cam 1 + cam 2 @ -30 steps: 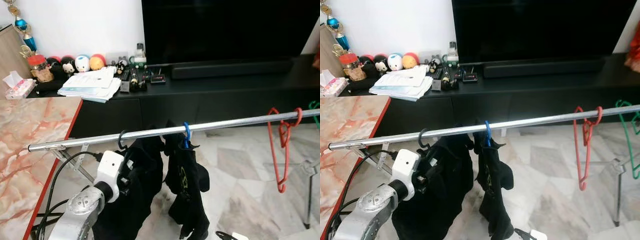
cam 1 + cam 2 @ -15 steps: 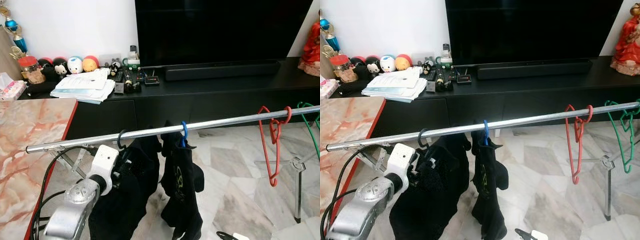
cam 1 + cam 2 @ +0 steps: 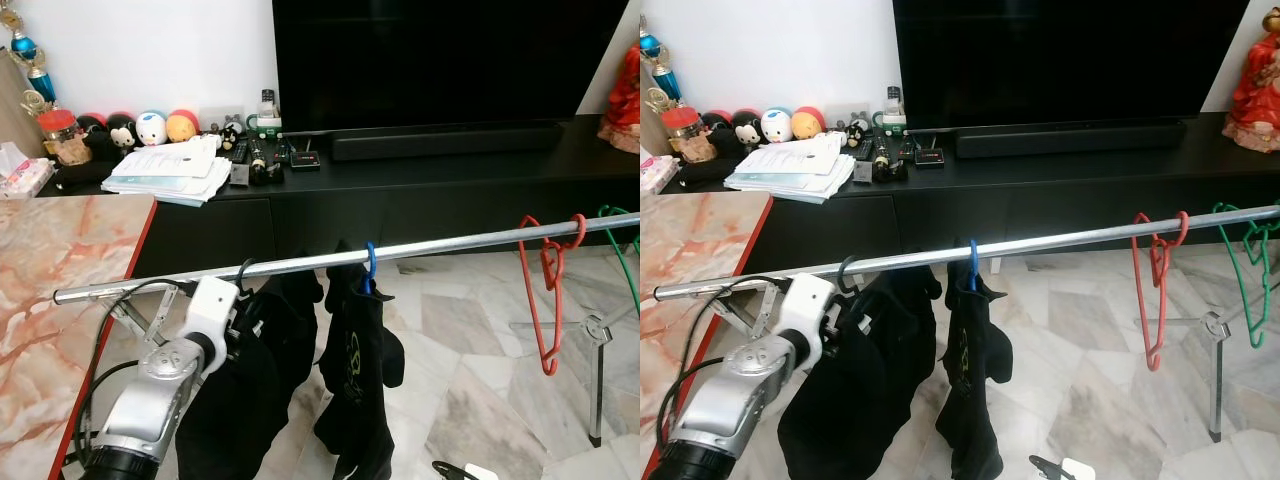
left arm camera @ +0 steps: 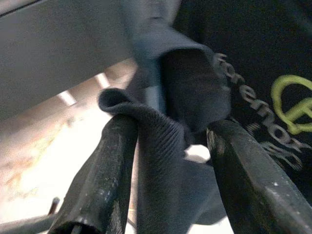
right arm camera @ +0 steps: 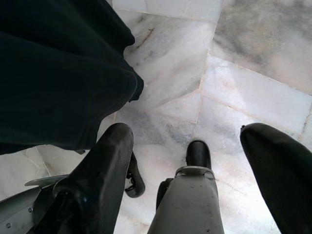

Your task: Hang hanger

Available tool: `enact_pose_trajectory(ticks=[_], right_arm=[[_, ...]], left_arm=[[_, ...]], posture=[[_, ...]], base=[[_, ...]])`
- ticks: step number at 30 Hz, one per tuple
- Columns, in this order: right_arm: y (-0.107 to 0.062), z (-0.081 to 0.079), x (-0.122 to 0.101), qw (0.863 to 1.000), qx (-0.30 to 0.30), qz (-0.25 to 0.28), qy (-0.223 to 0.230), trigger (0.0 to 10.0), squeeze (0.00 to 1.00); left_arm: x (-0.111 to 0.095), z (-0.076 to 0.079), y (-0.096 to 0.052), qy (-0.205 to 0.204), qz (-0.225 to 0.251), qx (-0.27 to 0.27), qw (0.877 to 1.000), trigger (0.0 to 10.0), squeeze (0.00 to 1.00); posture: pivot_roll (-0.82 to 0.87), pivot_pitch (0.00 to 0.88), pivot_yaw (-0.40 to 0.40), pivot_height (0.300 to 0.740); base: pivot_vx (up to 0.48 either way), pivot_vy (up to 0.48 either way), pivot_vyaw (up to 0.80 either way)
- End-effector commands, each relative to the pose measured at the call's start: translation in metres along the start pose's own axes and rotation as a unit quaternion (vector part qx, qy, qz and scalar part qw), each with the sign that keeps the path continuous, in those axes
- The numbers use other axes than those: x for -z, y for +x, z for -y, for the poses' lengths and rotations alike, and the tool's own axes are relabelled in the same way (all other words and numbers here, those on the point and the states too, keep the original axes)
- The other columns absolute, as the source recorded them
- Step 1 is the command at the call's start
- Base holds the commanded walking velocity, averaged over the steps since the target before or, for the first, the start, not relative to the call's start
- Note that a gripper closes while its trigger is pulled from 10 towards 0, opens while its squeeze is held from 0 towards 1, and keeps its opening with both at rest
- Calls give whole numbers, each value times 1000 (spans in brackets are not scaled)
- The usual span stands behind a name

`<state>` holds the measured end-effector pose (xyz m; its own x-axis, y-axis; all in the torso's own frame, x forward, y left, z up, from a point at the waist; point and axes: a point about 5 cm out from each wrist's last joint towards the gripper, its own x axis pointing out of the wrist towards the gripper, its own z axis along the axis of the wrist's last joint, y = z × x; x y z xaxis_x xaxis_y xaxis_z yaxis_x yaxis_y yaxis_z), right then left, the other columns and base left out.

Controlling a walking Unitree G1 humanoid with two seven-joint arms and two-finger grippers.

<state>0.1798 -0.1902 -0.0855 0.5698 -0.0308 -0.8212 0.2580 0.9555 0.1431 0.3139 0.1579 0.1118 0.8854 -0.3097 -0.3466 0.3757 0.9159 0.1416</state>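
Black hanger (image 3: 243, 279) hooked near rail's (image 3: 450, 243) left end, dark shirt (image 3: 250, 390) draped | left gripper (image 4: 168, 161) open around its cloth | right gripper (image 5: 195, 165) wide, empty

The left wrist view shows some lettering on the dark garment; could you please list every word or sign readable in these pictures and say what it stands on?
"oremo": pale letters on the black garment beside the left claw; the word's start and end are hidden or blurred.
A yellow-green logo outline on the same garment; no letters readable in it.
The stack of papers on the TV cabinet: print too small to read.
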Motion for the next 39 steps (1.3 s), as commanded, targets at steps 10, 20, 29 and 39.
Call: enact_pose_trajectory(ticks=[10, 20, 29, 39], right_arm=[[0, 0, 0, 1000, -5, 1, 2, 10000, 0], [0, 0, 1, 1000, -5, 1, 2, 10000, 0], [0, 1, 1, 1000, -7, -1, 0, 10000, 0], [-1, 3, 0, 1000, -7, -3, -4, 10000, 0]], left_arm=[[-1, 6, 16, 18, -25, -37, 999, 10000, 0], [-4, 13, 33, 26, -36, -50, 998, 9804, 0], [-3, 12, 39, 18, -43, -67, 997, 0, 0], [1, 15, 40, 35, -47, -53, 997, 0, 0]], posture=[[76, 73, 25, 740], [64, 61, 28, 740], [62, 47, 25, 740], [67, 49, 14, 740]], base=[[0, 0, 0], [0, 0, 0], [0, 0, 0], [0, 0, 0]])
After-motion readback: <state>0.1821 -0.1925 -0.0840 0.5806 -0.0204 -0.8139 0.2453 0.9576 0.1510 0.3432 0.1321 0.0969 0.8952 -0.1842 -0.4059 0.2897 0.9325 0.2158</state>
